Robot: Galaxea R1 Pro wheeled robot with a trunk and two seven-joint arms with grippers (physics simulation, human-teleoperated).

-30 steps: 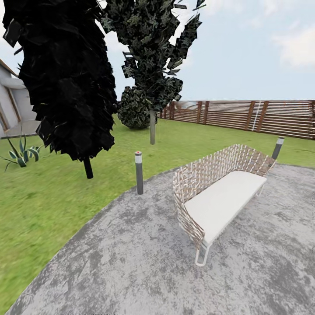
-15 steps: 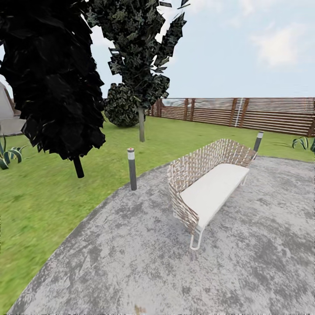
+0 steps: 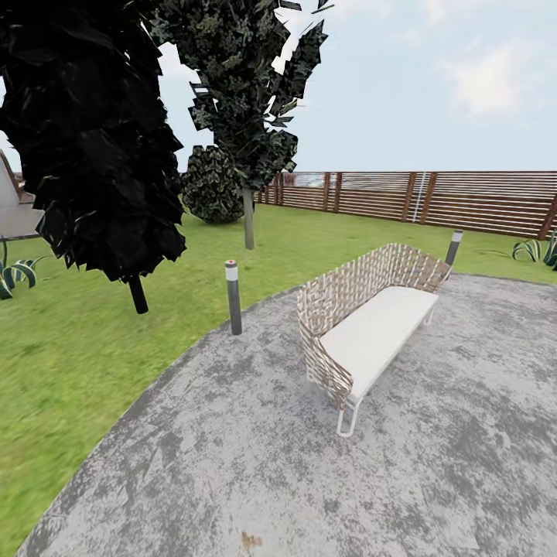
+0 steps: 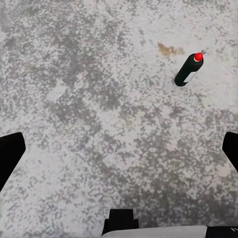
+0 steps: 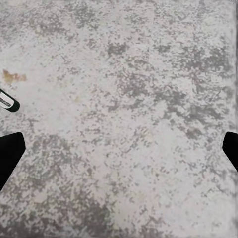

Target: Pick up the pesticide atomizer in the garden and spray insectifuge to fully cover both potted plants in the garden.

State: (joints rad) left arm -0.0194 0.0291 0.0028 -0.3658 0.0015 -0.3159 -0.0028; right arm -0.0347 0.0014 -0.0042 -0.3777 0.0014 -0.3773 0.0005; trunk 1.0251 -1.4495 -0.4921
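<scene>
Left wrist view: left gripper (image 4: 119, 153) fingers wide apart, empty, above patio (image 4: 89, 99), pesticide atomizer (image 4: 188, 70) beyond.

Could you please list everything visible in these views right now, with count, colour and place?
Round grey speckled stone patio: one, foreground.
Green lawn: one, surrounding the patio.
Woven wicker bench with white cushion: one, brown and white, on the patio.
Short grey bollard lamps: two, at the patio edge.
Dark-leaved trees: two, on the lawn.
Round dark shrub: one, behind the trees.
Brown horizontal-slat wooden fence: one, along the back.
Striped spiky agaves: two, green, far left and far right.
Dark slim bottle with red top: one, on the stone.
Left pincer's black fingers: spread apart, empty.
Right pincer's black fingers: spread apart, empty.
</scene>
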